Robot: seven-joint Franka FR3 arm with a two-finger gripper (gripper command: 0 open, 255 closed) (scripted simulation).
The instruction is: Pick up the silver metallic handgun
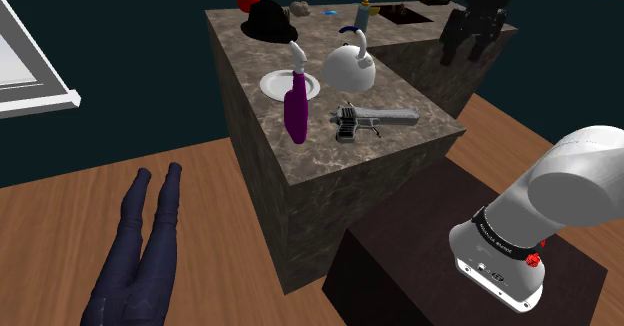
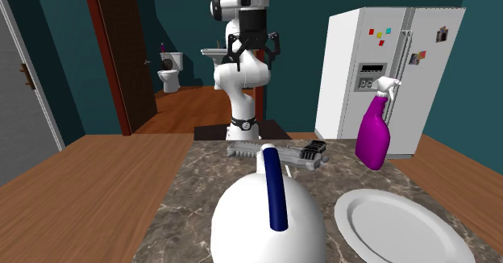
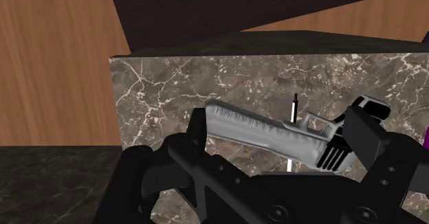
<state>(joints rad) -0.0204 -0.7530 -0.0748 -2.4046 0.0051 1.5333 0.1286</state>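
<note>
The silver handgun [image 1: 375,120] lay flat on the marble tabletop [image 1: 320,154], near the edge closest to the stand, with a white kettle [image 1: 348,66] nearby. The jaws hung released and empty, well above it. The handgun looked rigid, heavy and slick, so pinching across the slide near mid-length seemed the surest hold

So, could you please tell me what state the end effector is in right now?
End effector: open, holding nothing, well clear of the silver handgun on the counter.
</note>
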